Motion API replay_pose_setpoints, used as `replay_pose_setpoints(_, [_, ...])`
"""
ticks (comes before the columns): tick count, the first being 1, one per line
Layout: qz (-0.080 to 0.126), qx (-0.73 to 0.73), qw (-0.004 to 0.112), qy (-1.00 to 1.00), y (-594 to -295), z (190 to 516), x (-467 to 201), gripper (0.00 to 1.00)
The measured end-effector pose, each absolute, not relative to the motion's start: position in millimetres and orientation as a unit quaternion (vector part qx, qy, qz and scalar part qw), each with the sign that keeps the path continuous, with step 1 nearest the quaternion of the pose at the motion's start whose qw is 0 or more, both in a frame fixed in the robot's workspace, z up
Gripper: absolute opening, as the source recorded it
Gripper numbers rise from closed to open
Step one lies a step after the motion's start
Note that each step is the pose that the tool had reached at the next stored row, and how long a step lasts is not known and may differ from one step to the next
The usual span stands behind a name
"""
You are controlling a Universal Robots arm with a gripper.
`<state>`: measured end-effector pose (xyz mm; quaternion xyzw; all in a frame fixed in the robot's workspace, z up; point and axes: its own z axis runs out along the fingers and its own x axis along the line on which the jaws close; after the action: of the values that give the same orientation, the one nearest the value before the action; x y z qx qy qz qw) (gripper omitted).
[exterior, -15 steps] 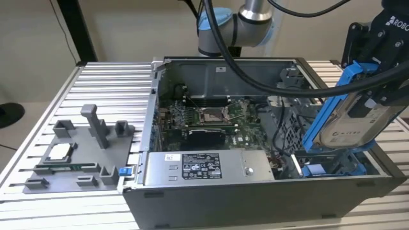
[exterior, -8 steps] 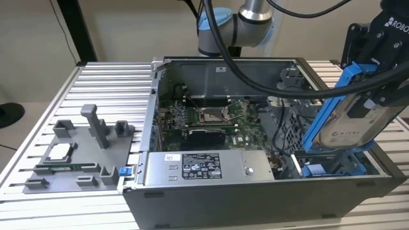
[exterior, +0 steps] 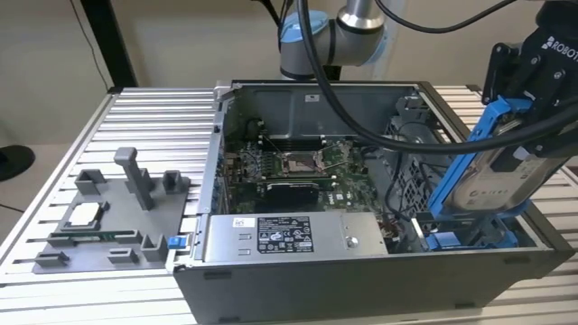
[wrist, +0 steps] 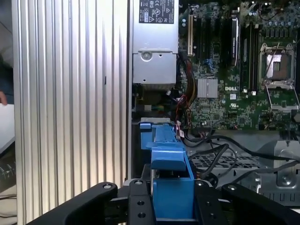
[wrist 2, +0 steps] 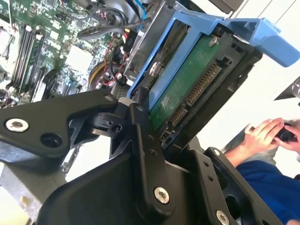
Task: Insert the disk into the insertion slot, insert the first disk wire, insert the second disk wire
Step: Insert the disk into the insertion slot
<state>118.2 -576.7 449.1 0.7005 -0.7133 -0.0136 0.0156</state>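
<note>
Blue plastic frames the disk (exterior: 492, 177), which the gripper (exterior: 531, 132) clamps firmly between its fingers. It hangs tilted, its lower end right at the insertion slot (exterior: 462, 238) in the corner of the open computer case (exterior: 361, 288), on the exterior view's right. The case stands on the bench (exterior: 153, 115).

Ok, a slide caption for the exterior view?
Gripper holding the disk tilted over the insertion slot of the open case.

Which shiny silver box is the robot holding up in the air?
The blue-framed disk, tilted up in the gripper. The other silver box, the power supply, lies flat inside the computer case.
</note>
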Motion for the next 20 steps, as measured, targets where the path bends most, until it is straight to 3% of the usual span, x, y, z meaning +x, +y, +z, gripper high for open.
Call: replay_pose_setpoints(20, [-0.016,0.700,0.014,-0.713,-575,417,118,0.00])
